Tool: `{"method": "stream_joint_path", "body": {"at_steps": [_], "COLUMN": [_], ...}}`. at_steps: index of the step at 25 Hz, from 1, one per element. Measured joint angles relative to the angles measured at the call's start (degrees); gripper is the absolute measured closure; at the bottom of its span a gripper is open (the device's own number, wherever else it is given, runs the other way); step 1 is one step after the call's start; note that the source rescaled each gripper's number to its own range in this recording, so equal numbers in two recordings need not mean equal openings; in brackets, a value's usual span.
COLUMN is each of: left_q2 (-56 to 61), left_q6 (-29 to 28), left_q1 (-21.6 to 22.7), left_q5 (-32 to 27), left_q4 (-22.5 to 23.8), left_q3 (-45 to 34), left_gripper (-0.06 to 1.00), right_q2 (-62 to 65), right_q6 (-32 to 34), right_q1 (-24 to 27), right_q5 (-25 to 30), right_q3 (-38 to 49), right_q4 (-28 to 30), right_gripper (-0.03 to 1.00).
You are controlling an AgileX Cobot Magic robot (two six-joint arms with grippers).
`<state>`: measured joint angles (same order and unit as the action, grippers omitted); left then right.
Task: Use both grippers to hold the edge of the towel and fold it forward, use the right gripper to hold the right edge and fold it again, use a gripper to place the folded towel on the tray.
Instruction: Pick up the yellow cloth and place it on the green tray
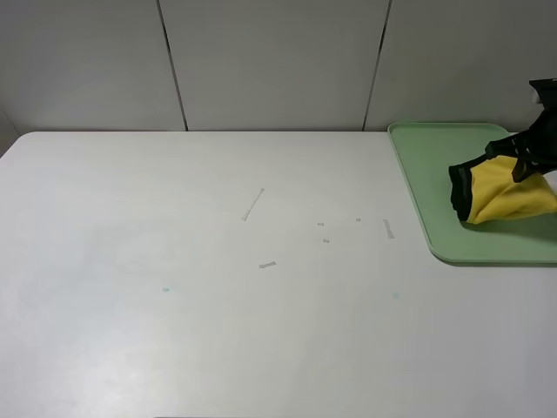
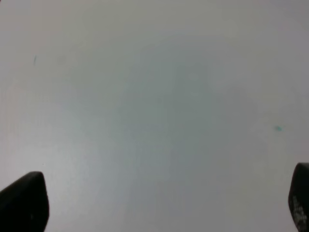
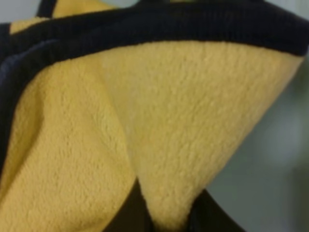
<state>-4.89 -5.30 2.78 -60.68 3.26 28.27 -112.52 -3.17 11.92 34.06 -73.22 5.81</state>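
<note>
Close up: soft, light, floppy yellow towel point(image 3: 159, 121), bunched over the tray point(image 1: 418, 174), pinched in closed right fingers point(image 3: 166, 217) near its black edge point(image 3: 159, 24). Left fingers point(image 2: 24, 203) spread wide above the bare counter point(image 1: 218, 305), away from the tray.

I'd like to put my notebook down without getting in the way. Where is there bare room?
Nearly all the white table left of the green tray is bare, save tiny tape scraps near the middle. The crowded spot is the tray's right part, where the right gripper holds the yellow towel.
</note>
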Motion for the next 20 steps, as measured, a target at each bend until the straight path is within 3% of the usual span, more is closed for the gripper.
{"method": "stream_joint_path", "body": {"at_steps": [14,16,18,20], "left_q2": [0.0,0.0,0.0,0.0], "left_q6": [0.0,0.0,0.0,0.0], "left_q1": [0.0,0.0,0.0,0.0], "left_q5": [0.0,0.0,0.0,0.0], "left_q4": [0.0,0.0,0.0,0.0], "left_q3": [0.0,0.0,0.0,0.0], "left_gripper": [-0.06,-0.06,-0.06,-0.06], "right_q2": [-0.8,-0.8,-0.8,-0.8], "right_q6": [-0.2,-0.2,-0.1,0.9], "right_q1": [0.0,0.0,0.0,0.0], "right_q5": [-2.6,-3.1,-3.6,-3.8], "right_q3": [0.0,0.0,0.0,0.0], "right_q4": [0.1,0.1,0.1,0.1], "right_gripper": [0.85,0.61,0.25,0.06]}}
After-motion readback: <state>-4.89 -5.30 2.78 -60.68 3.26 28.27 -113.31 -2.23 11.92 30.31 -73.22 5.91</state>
